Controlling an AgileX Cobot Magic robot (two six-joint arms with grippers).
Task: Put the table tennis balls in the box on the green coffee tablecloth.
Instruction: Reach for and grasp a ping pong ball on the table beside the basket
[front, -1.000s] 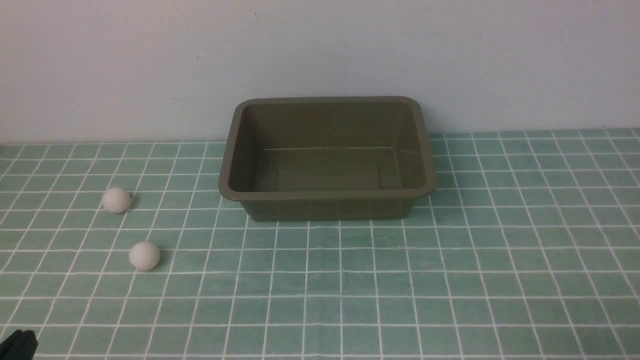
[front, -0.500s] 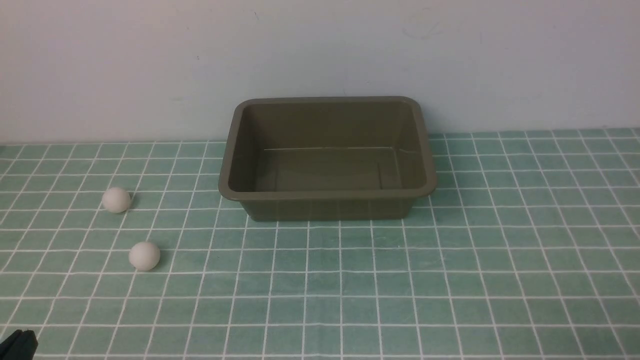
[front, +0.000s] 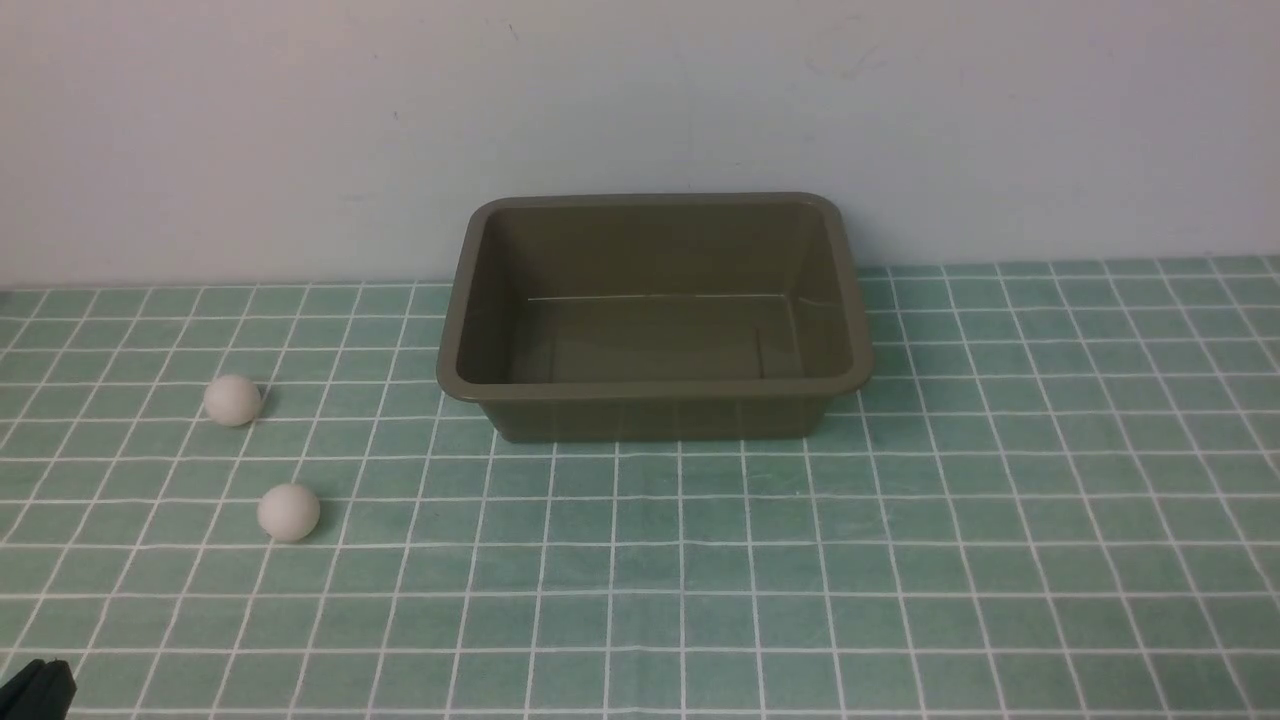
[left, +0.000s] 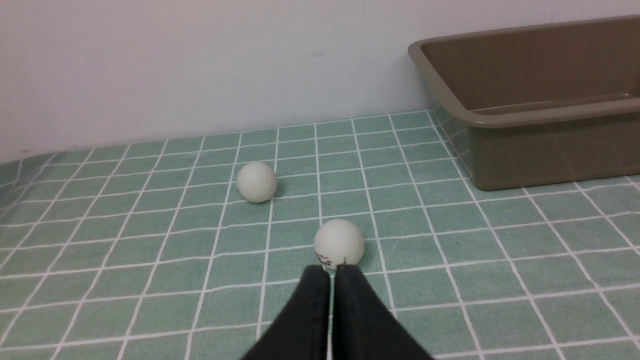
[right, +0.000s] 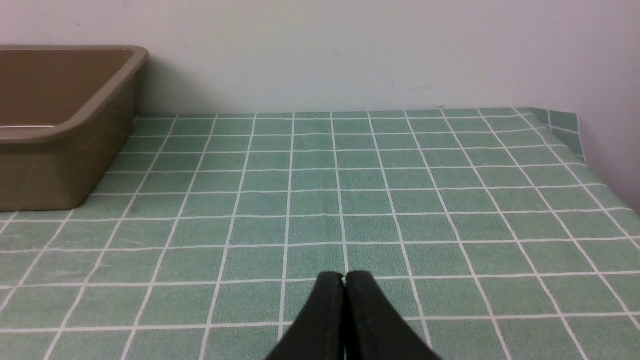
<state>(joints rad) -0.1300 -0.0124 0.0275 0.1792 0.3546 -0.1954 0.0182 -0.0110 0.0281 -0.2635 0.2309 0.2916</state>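
The left gripper (left: 331, 270), jaws pressed together and empty, points at the nearer table tennis ball (left: 339, 243) just ahead: likely light, smooth and roll-prone, best pinched across its middle.

Soft, even, fairly bright light.
Faint blurred shadows just right of both table tennis balls (front: 232, 400) and on the wall (front: 200, 130) right of the box (front: 655, 410); dull sheen and a pale grid reflection on its near side; slight grain in the front view, crisper in both wrist views.
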